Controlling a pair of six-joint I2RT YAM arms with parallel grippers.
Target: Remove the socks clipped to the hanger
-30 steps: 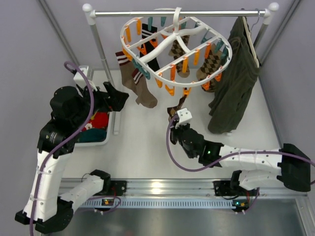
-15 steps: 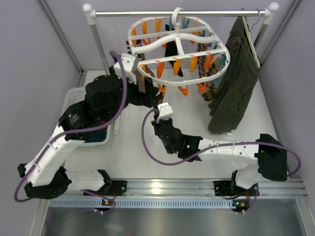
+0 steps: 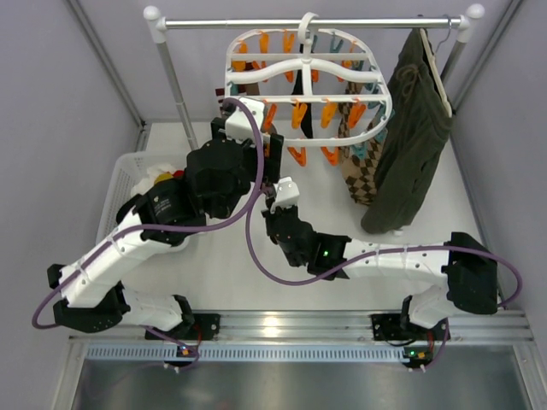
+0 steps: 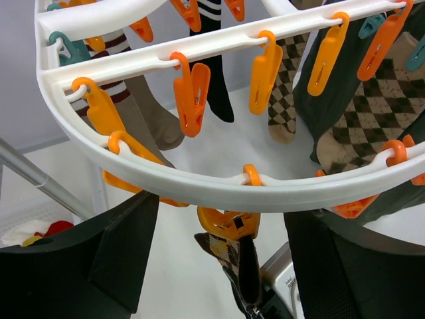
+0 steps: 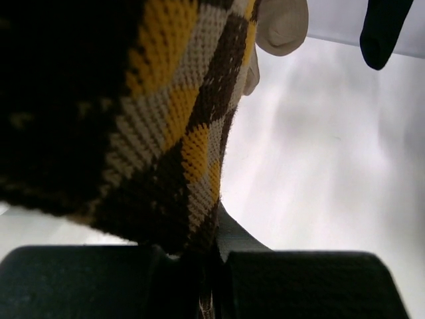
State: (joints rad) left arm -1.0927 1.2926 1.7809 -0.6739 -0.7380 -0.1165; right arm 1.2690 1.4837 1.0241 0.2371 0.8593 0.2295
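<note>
The white oval hanger [image 3: 303,79] hangs from the rail, with orange and teal pegs and several socks clipped under it. In the left wrist view my left gripper [image 4: 222,256] is open. Its two dark fingers [image 4: 109,262] stand either side of an orange peg [image 4: 229,224] on the near rim, apart from it. That peg holds an argyle sock [image 4: 229,256]. My right gripper [image 5: 212,256] is shut on the lower end of the same sock [image 5: 166,126], just below the left gripper [image 3: 272,166]. Striped-cuff socks [image 4: 143,113], a black sock [image 4: 216,86] and more argyle socks [image 4: 372,106] hang behind.
A dark olive garment [image 3: 410,137] hangs on a slim coat hanger at the right end of the rail [image 3: 256,23]. A white basket [image 3: 120,184] with clothes in it stands at the left by the rack post [image 3: 175,85]. Walls close in on both sides.
My left arm has swung from the basket to the hanger, and its jaws now straddle the peg, slightly narrower. The hanger has turned. My right gripper shifted left, still shut on the sock.
</note>
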